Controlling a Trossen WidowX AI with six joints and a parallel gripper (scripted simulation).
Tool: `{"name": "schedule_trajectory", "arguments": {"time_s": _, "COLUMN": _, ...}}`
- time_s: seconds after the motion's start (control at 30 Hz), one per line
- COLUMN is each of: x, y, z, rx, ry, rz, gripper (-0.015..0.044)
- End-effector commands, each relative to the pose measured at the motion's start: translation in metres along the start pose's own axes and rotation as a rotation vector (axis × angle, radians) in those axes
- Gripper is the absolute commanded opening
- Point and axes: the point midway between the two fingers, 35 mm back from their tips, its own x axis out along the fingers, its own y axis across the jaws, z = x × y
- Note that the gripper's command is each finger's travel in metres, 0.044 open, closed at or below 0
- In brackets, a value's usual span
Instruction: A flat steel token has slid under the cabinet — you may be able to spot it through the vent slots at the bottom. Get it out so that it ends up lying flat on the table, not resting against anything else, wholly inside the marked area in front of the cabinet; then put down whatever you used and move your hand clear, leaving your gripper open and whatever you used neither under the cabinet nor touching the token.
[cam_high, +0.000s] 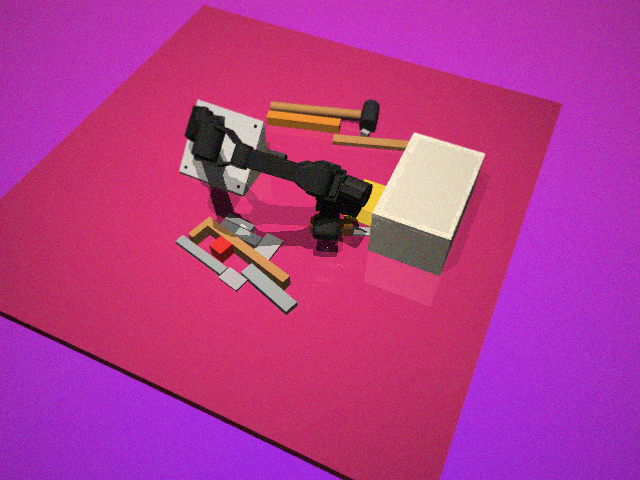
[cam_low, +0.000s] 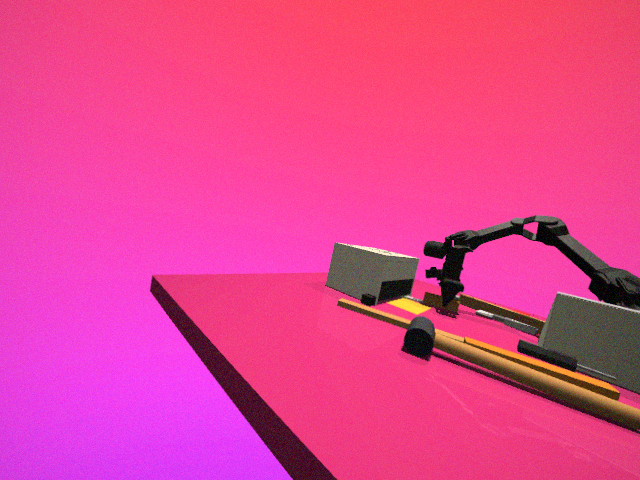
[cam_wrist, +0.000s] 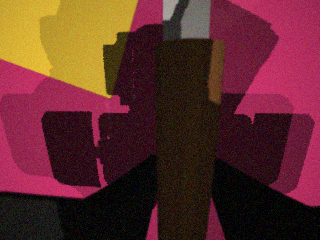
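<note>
A broad crimson table (cam_high: 310, 387) (cam_low: 258, 330) (cam_wrist: 300, 30) carries a pale, boxy cabinet (cam_high: 429, 186) (cam_low: 356, 273), a dark opening low in its front; its interior is too shadowed to read. The steel token cannot be made out, and its exact position cannot be told. A black robotic arm (cam_high: 273, 162) (cam_low: 578, 253) reaches over from its pale base (cam_high: 250, 116) (cam_low: 589, 335). A black-headed mallet (cam_high: 369, 114) (cam_low: 419, 335) lies alongside an orange bar (cam_high: 303, 121) (cam_low: 542, 366). Opposite, an angled wooden piece (cam_high: 253, 253) lies near gray strips (cam_high: 268, 286), a red block (cam_high: 221, 248) between its long side and a strip. The yellow marked area (cam_high: 373, 204) (cam_low: 410, 304) (cam_wrist: 60, 40) spreads before the cabinet. Just beside it, the gripper (cam_high: 333, 229) (cam_low: 448, 302) (cam_wrist: 182, 161) is clamped on the brown handle (cam_high: 347, 228) (cam_low: 433, 299) (cam_wrist: 185, 110) of a tool, its metal blade (cam_high: 361, 231) (cam_wrist: 195, 20) pointing toward the cabinet; how far the tip extends is hidden.
</note>
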Motion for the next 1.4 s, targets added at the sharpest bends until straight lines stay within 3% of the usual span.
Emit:
{"name": "schedule_trajectory", "arguments": {"time_s": 0.0, "x": 0.000, "y": 0.001, "z": 0.006, "rx": 0.001, "ry": -0.001, "rz": -0.002, "gripper": 0.0000}}
{"name": "schedule_trajectory", "arguments": {"time_s": 1.37, "x": 0.003, "y": 0.038, "z": 0.008, "rx": 0.001, "ry": -0.001, "rz": -0.001, "gripper": 0.0000}}
